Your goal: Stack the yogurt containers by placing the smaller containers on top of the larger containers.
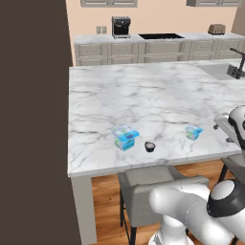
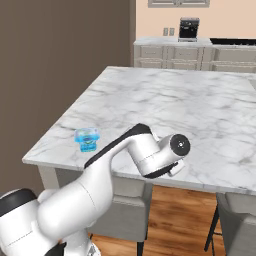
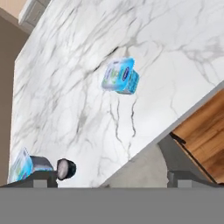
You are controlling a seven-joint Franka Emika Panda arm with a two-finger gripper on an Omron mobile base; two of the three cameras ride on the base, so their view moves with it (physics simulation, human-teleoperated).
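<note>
While the tool (image 3: 111, 177) hung spread and empty off the bench's (image 1: 143, 95) near edge, the small dark cup (image 1: 150, 146) sat by that edge just beside the larger blue pack (image 1: 125, 137), toward the hand view's lower left.

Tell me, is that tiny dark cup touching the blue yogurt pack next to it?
Apart. In the left base view, bare marble shows between the dark cup and the blue yogurt pack on its left.

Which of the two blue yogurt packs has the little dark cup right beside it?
The larger blue pack, left on the counter; the dark cup stands just right of it.
</note>
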